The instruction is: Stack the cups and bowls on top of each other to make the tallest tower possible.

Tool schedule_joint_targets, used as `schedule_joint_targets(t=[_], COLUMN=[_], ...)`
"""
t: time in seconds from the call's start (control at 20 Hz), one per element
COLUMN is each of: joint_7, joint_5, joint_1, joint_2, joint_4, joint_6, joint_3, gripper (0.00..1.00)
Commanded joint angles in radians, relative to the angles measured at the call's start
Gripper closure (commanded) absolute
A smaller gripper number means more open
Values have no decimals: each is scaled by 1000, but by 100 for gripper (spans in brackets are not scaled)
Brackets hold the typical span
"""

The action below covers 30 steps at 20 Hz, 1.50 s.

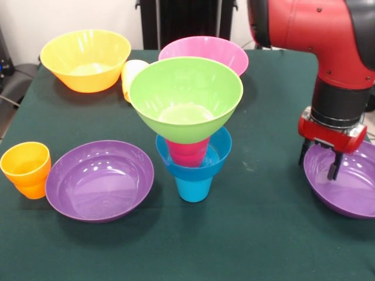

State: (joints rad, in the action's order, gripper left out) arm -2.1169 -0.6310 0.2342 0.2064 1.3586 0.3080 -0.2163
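The tower stands mid-table: a blue cup [194,188] at the bottom, a small blue bowl [218,153] on it, a pink cup [187,153] in that bowl, and a lime green bowl [186,96] on top, tilted toward the camera. My gripper [319,163] is open at the right. Its fingers [334,170] straddle the left rim of a shallow purple bowl [348,187]. A second purple bowl [99,180] lies front left, with an orange cup [26,170] beside it. A yellow cup [131,76] lies on its side behind the green bowl.
A large orange-yellow bowl [86,60] stands back left and a pink bowl [205,50] back centre, behind the tower. The red arm [328,35] comes down at the right. The green table [258,234] runs to the front edge.
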Motion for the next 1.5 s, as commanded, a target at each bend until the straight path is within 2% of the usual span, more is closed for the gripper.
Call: schedule_joint_targets(t=[0.05,0.7,1.1,1.5], joint_7=[37,-17,-31,-49], joint_5=[122,240,260,264], joint_1=[-90,-121,-126,-115], joint_2=[57,73,17,-2], joint_4=[120,127,57,56], joint_6=[-89,-55,-61,-85], joint_3=[245,225,227,234], gripper=[0,0,0,0])
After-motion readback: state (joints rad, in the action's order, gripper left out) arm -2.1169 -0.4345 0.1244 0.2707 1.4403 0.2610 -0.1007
